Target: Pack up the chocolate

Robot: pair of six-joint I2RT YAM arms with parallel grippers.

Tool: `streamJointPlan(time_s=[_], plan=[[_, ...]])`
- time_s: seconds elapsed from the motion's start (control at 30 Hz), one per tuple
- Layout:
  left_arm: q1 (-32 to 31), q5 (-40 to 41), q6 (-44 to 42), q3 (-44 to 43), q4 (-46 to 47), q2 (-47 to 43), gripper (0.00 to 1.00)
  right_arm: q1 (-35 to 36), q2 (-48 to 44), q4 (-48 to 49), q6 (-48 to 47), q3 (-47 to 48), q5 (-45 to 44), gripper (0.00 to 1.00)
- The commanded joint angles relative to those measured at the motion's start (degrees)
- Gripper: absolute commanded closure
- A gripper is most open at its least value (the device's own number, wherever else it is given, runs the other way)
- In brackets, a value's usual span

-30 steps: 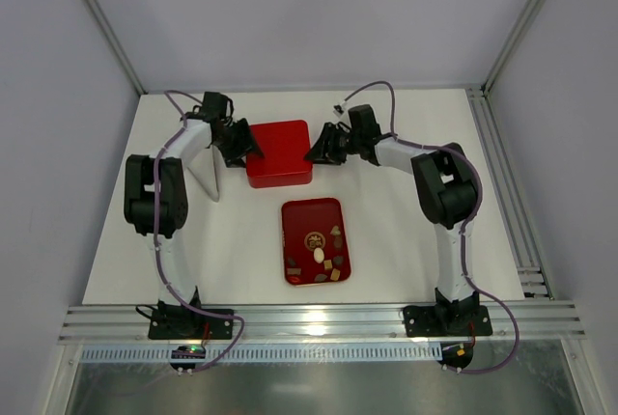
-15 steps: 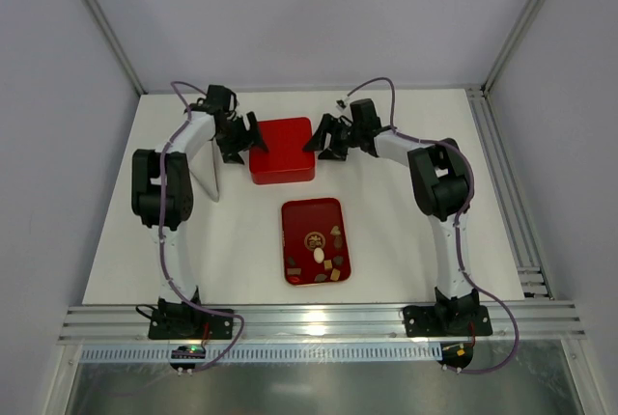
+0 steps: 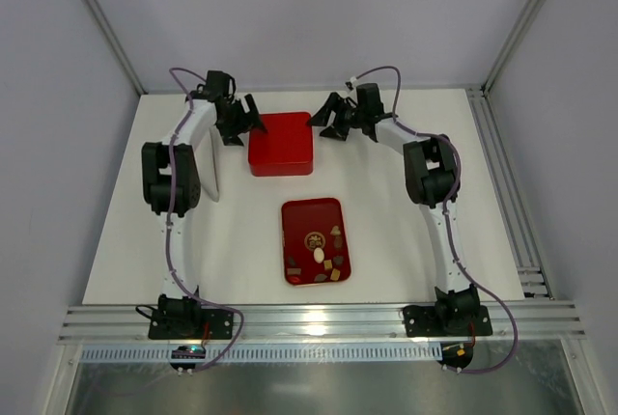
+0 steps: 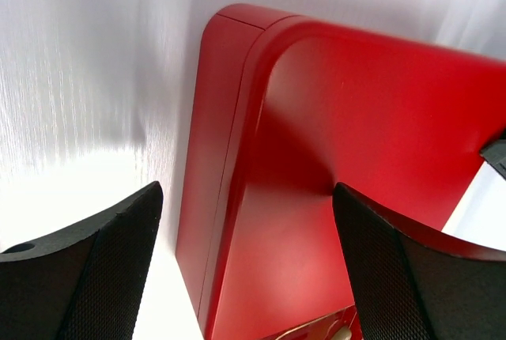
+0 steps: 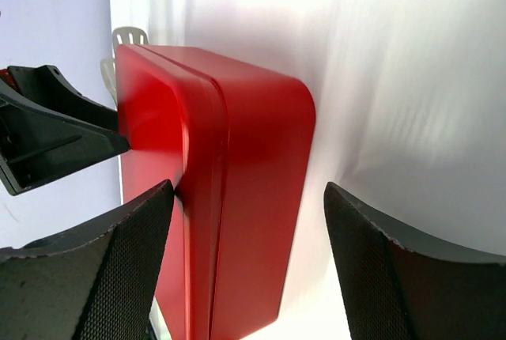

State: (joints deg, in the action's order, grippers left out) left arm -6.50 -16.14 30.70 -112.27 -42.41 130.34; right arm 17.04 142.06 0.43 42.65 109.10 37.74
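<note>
The chocolate, several brown, tan and cream pieces, lies on a flat red tray in the middle of the table. Beyond it stands a closed red box. My left gripper hovers open just off the box's far left corner and holds nothing. My right gripper hovers open off the far right corner, also holding nothing. In the left wrist view the red box fills the space past the open left gripper. In the right wrist view the box's side shows between the fingers of the open right gripper.
A pair of light grey tongs lies to the left of the box under the left arm. The left gripper's black finger shows across the box in the right wrist view. An aluminium rail runs along the table's right edge.
Both grippers have opened, let go of the red box's sides and drawn back toward the far wall. The box now sits slightly farther from the tray.
</note>
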Motion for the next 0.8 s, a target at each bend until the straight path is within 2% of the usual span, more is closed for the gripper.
streamJointPlan(time_s=[0.0, 0.23, 0.43, 0.47, 0.63, 0.77], plan=[[0.79, 2.26, 1.73, -2.25, 2.24, 2.46, 0.14, 0.01, 2.78, 1.15, 2.86, 4.98, -0.12, 0.23], [0.88, 2.60, 4.37, -6.29, 5.06, 4.65, 0.14, -0.16, 8.23, -0.07, 5.24, 14.02, -1.79, 0.23], [0.79, 4.01, 5.86, -7.52, 4.54, 6.06, 0.15, -0.16, 9.81, -0.07, 6.48, 15.53, -3.98, 0.24], [0.62, 4.01, 6.04, -7.79, 4.27, 6.32, 0.15, -0.08, 10.08, -0.07, 6.56, 15.88, -3.99, 0.27], [-0.61, 7.17, 5.60, -10.77, -0.55, 8.69, 0.16, 0.36, 11.66, -2.71, 5.95, 17.72, -4.51, 0.32], [-2.28, 10.33, 4.72, -16.82, -6.79, 12.21, 0.18, 0.98, 11.31, -5.17, 3.85, 17.20, -5.21, 0.34]])
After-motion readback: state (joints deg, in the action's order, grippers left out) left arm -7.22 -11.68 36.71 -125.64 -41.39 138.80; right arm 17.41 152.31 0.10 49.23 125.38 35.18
